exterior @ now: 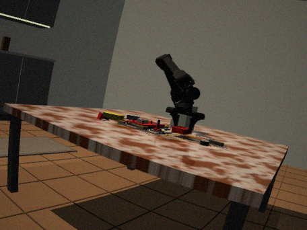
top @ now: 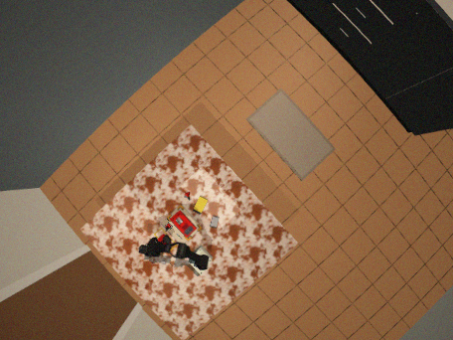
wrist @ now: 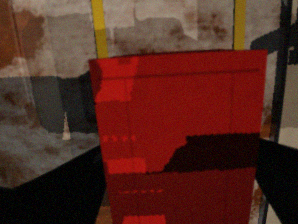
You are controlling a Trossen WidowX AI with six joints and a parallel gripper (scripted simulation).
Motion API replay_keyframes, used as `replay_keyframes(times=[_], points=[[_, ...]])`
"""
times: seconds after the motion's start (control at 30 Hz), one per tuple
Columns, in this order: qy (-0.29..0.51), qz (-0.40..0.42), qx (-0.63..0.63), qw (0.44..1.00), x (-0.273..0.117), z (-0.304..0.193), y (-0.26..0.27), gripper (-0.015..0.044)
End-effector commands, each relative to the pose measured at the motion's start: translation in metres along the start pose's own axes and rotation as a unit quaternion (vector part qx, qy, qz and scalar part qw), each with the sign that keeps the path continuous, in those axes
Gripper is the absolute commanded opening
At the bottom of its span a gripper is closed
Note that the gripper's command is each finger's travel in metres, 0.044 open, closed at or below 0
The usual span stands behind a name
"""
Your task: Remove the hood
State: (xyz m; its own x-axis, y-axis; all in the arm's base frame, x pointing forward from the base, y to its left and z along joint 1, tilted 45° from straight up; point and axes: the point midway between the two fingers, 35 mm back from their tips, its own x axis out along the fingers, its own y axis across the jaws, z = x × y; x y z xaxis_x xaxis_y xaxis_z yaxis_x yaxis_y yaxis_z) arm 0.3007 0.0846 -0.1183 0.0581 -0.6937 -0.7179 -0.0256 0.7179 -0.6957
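We see one table (top: pixel 238 249) (exterior: pixel 111 134) with four legs, one black arm (top: pixel 181 250) (exterior: pixel 178 79) and one gripper (top: pixel 162 242) (exterior: pixel 182 126) (wrist: pixel 176 149). The gripper is closed on one red hood (exterior: pixel 180 130) (wrist: pixel 182 105), a finger at each side of it in the wrist view. We find this hood off the car, low over the table or resting on it; we cannot tell which.

In the wrist view we count two yellow lines (wrist: pixel 100 30) (wrist: pixel 239 25) on the table, running roughly parallel beyond the hood's top edge. We cannot tell whether the whole hood lies within the marked area.

Near the gripper we note one toy car (top: pixel 183 223) (exterior: pixel 145 124), its red body bearing grey parts on top. On its side away from the gripper, in the exterior view, we count one yellow block (top: pixel 201 204) (exterior: pixel 113 116), one grey-blue block (top: pixel 214 222) (exterior: pixel 132 117) and one small red piece (top: pixel 187 195) (exterior: pixel 100 116). In the same view, one short black piece (exterior: pixel 204 142) sits on the table, on the opposite side of the hood from the car.

On the tiled floor we observe one grey mat (top: pixel 290 134) (exterior: pixel 37 146).
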Motion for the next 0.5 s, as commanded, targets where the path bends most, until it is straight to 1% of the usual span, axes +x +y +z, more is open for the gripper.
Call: replay_keyframes(times=[0.0,0.47], points=[[-0.001,-0.002,-0.002,1.0,0.0023,0.0002,-0.0004,0.0],[-0.001,-0.002,-0.002,1.0,0.0092,0.0003,-0.0005,0.0]])
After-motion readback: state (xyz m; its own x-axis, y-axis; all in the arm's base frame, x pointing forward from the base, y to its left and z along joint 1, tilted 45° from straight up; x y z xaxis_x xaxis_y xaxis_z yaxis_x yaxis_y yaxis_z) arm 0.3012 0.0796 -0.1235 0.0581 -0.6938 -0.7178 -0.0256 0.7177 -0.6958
